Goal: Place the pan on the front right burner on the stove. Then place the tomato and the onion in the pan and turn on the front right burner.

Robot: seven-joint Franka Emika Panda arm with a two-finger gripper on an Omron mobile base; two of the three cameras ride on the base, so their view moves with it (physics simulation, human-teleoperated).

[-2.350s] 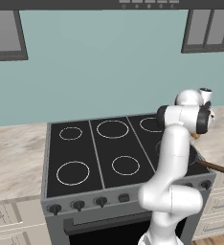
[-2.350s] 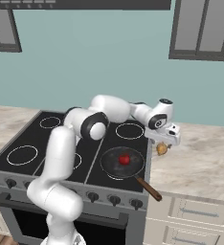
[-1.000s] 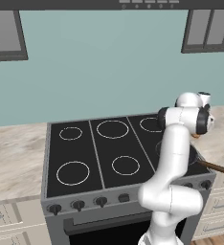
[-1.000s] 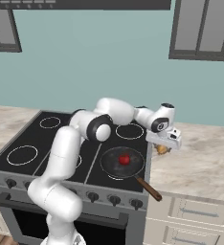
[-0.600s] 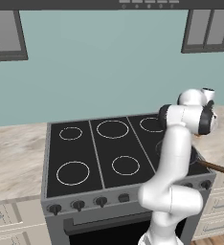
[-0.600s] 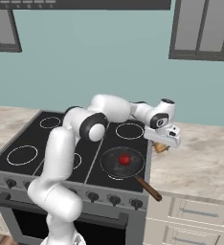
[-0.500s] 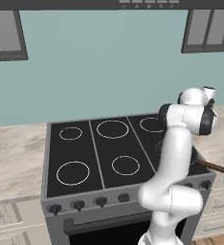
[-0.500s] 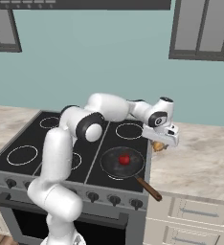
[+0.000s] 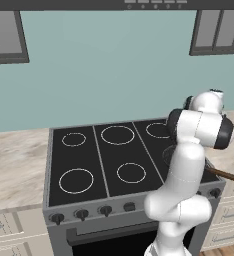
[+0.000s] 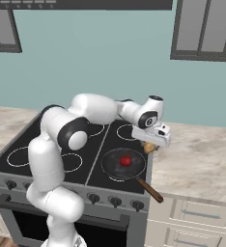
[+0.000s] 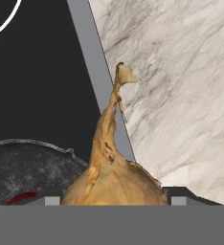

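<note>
The dark grey pan sits on the front right burner of the stove, its brown handle pointing toward the front right. The red tomato lies inside the pan. My gripper hovers just above the stove's right edge, beside the pan's far right rim, shut on the tan-brown onion. In the hand view the onion sits between the fingertips, with the pan's rim and a sliver of tomato at lower left. The arm hides most of the pan in the left base view, but not its handle and left edge.
A marble counter runs right of the stove and another lies to its left. The stove's grey side trim passes under the onion. A row of dark knobs lines the stove front. Wall cabinets hang above.
The gripper with the onion has edged a little left, from over the counter's edge toward the pan's rim. Pan and tomato have not moved.
</note>
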